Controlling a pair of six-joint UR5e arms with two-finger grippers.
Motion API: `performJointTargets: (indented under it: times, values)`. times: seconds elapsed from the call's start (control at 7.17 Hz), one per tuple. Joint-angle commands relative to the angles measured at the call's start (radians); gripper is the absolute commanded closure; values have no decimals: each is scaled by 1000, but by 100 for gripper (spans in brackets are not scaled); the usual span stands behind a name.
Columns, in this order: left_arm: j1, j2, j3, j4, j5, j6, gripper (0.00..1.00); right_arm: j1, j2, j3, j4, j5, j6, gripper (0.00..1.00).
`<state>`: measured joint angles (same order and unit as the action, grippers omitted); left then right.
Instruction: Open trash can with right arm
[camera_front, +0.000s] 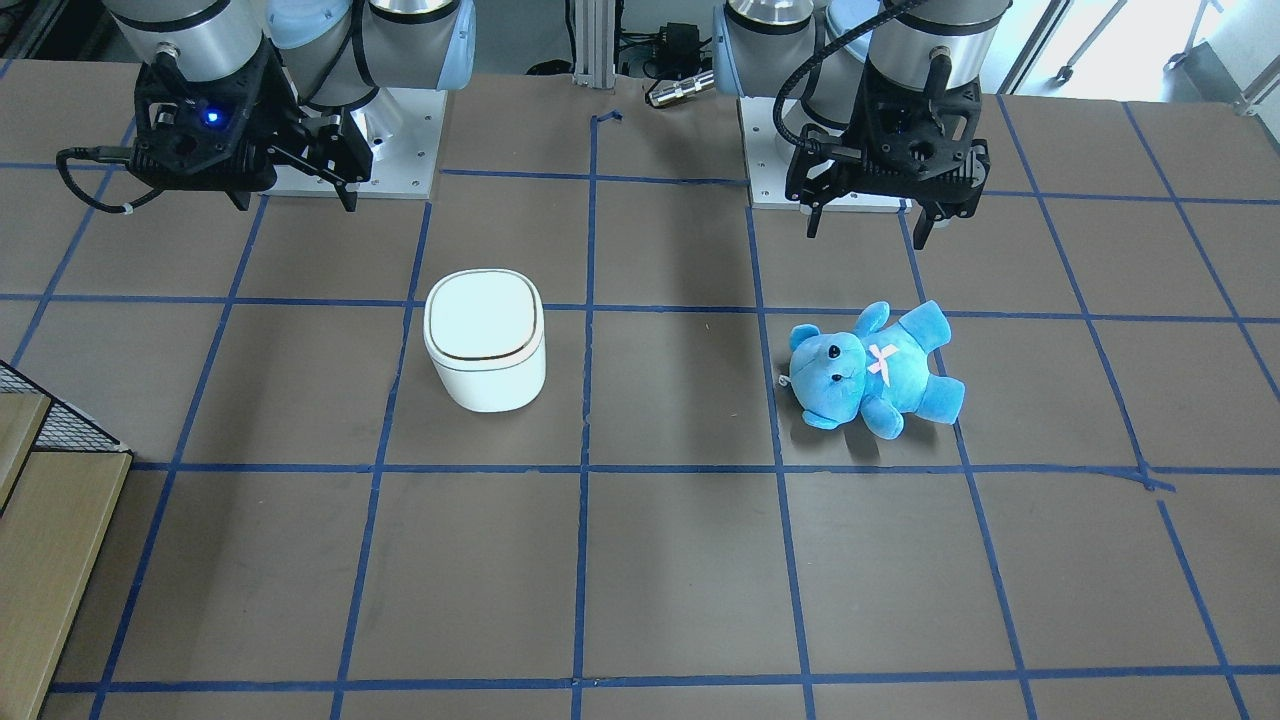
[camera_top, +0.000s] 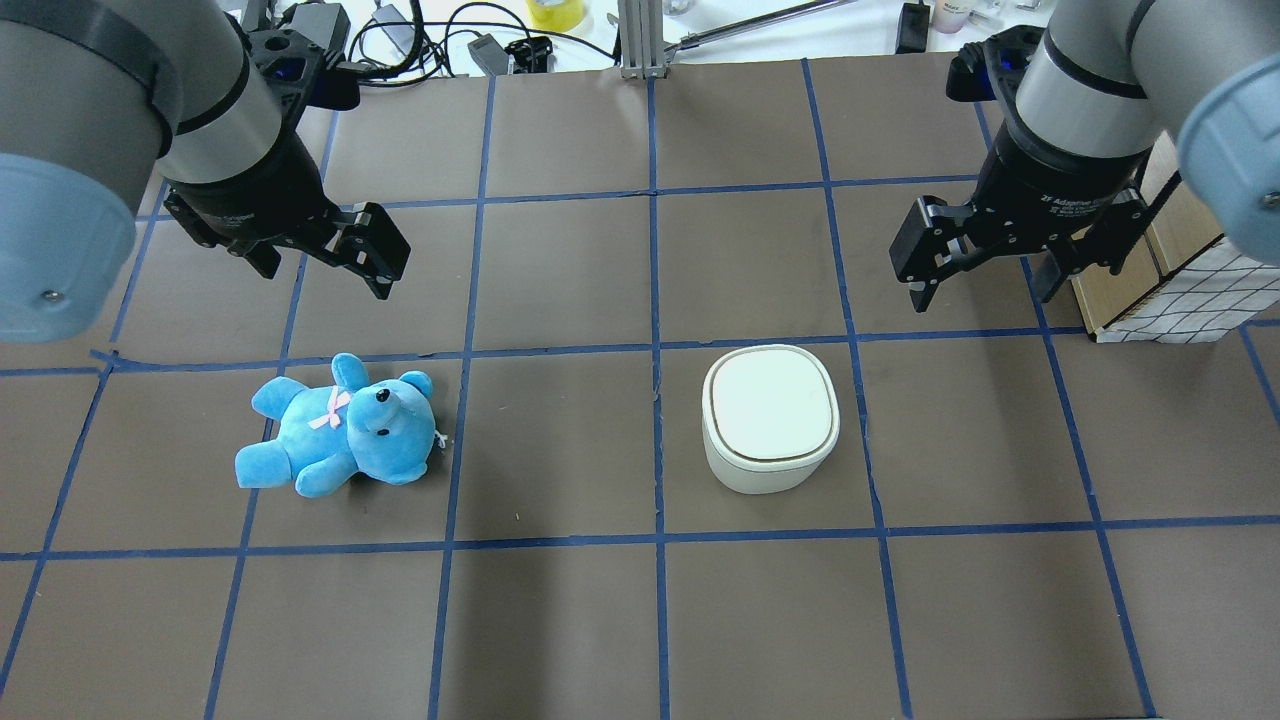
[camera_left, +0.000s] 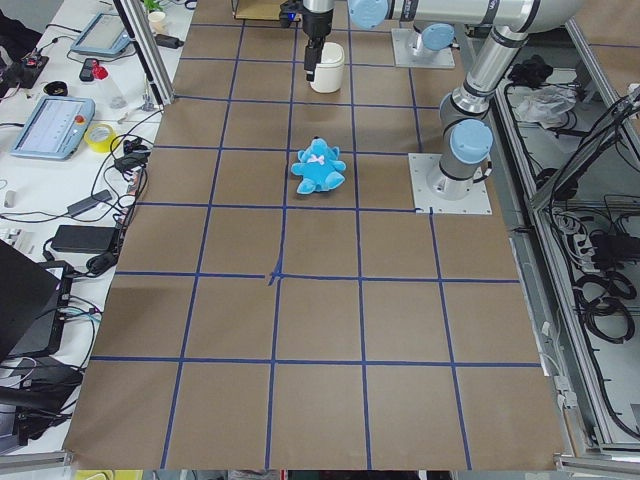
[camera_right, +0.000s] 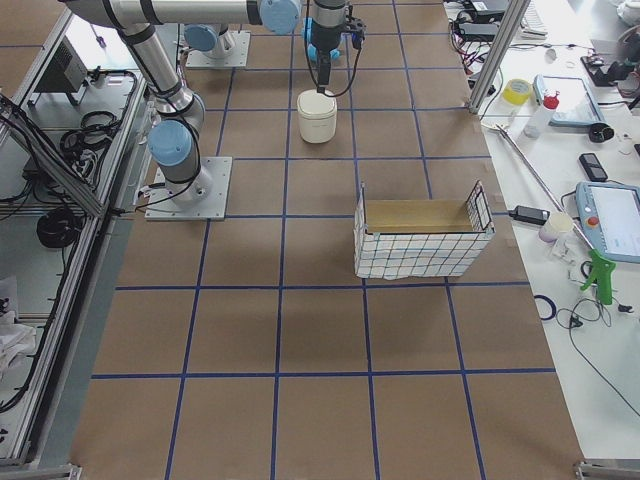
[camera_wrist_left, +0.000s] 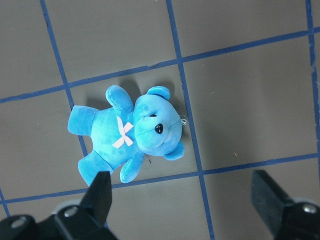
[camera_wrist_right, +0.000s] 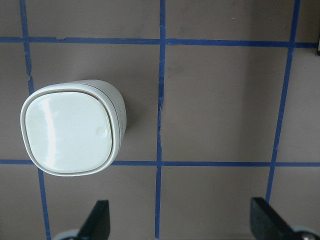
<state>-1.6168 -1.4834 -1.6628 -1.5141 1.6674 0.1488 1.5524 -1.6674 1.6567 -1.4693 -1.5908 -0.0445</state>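
White trash can (camera_top: 770, 425), lid down flat, sits low and off to one side of right gripper (camera_top: 982, 285); fingers spread, empty. Left gripper (camera_top: 330, 262) spread likewise, blue teddy bear (camera_top: 340, 430) beneath.

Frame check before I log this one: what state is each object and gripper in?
Small white rounded-square plastic trash can: upright, lid shut.
Right arm's black two-finger gripper: open, empty, clear of the can.
Left arm's black two-finger gripper: open, empty.
Blue plush teddy bear: lying on its back, untouched.
Wire-mesh basket with cardboard lining: upright, nothing visible inside.
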Motion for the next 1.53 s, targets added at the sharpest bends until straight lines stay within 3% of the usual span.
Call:
performJointTargets:
  times: [0.0, 0.98, 1.12, 1.26, 1.4]
  values:
    - [0, 0, 0, 0, 0, 0, 0, 2, 0, 0, 0, 0, 0, 0]
    - [0, 0, 0, 0, 0, 0, 0, 3, 0, 8, -2, 6, 20, 0]
    - [0, 0, 0, 0, 0, 0, 0, 3, 0, 8, -9, 6, 20, 12]
    - [0, 0, 0, 0, 0, 0, 0, 5, 3, 9, -8, 6, 23, 39]
    - [0, 0, 0, 0, 0, 0, 0, 5, 2, 11, -9, 8, 20, 49]
